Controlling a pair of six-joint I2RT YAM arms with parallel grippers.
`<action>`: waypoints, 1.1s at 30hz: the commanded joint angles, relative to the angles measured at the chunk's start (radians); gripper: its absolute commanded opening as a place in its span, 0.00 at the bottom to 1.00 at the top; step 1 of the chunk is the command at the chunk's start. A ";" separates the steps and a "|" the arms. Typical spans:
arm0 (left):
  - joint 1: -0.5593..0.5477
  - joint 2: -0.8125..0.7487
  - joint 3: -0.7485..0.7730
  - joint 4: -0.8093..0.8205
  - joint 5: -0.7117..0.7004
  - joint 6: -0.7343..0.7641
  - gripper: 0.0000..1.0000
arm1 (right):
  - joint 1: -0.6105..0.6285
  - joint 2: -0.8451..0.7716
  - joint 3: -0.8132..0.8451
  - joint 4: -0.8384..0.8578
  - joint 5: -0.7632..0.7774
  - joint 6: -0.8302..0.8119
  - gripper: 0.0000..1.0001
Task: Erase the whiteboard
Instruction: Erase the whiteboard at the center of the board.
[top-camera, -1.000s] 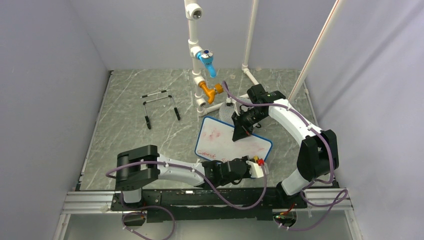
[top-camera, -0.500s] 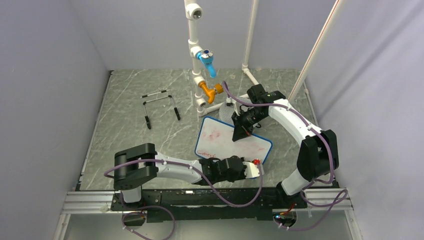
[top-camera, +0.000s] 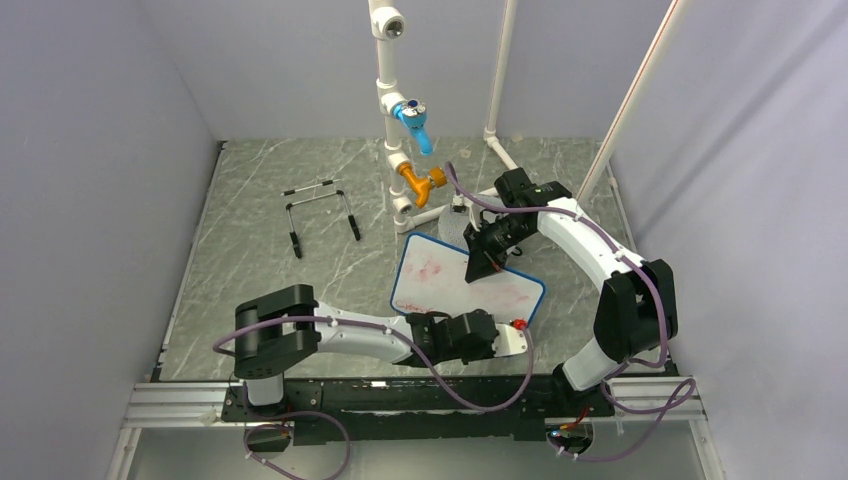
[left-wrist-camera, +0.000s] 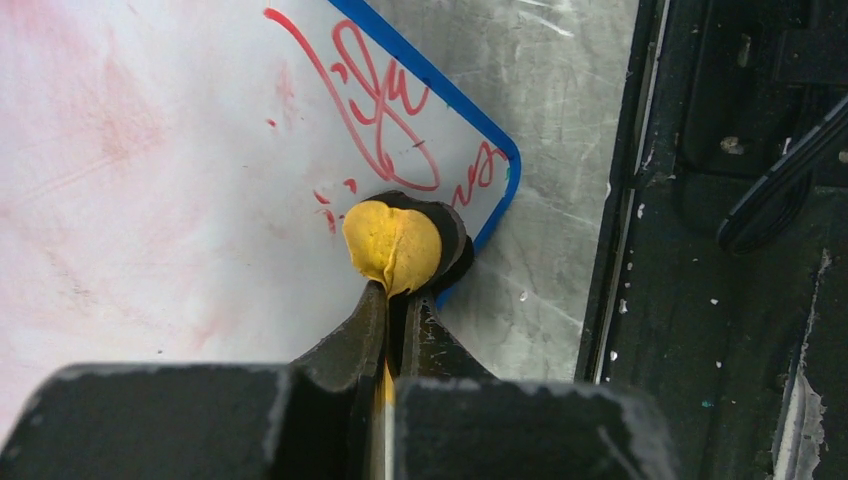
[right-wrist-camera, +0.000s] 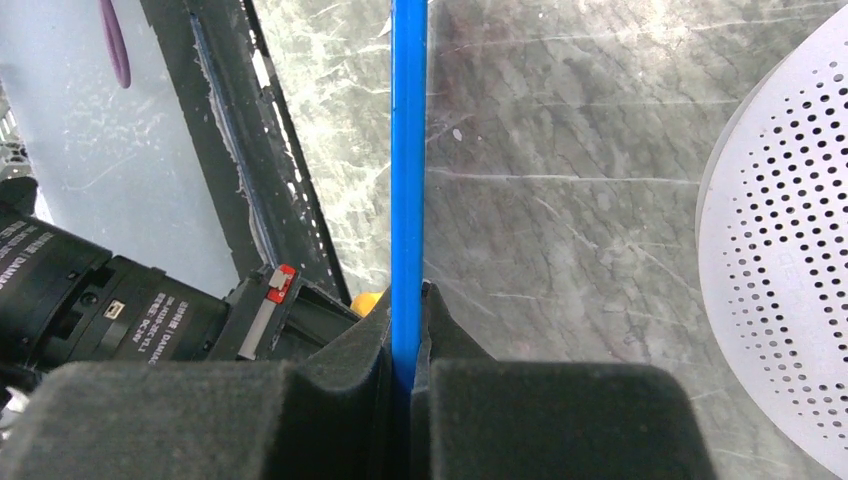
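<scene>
The whiteboard (top-camera: 432, 272) is held tilted over the table (top-camera: 280, 290), right of the middle and close to the near edge. It has a blue rim, pink smears, and red writing (left-wrist-camera: 385, 120) by one near corner. The left gripper (left-wrist-camera: 397, 300) is squeezed tight on a yellow pad (left-wrist-camera: 392, 245), and the pad is pressed on the board right at that corner. The right gripper (right-wrist-camera: 408, 300) is closed tight on the board's far blue edge. A grey disc (right-wrist-camera: 790, 230) full of little holes lies just past the board. White pipes (top-camera: 398, 110) stand at the far edge, and a wire rack (top-camera: 320, 212) sits far off to the left.
</scene>
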 joint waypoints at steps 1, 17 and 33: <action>0.064 -0.008 0.113 0.006 -0.114 0.053 0.00 | 0.010 -0.026 -0.001 0.056 -0.061 -0.055 0.00; 0.077 -0.028 -0.006 0.036 0.029 0.027 0.00 | 0.009 -0.022 -0.002 0.057 -0.061 -0.054 0.00; 0.080 -0.013 0.065 -0.005 0.032 0.088 0.00 | 0.009 -0.017 -0.001 0.057 -0.061 -0.054 0.00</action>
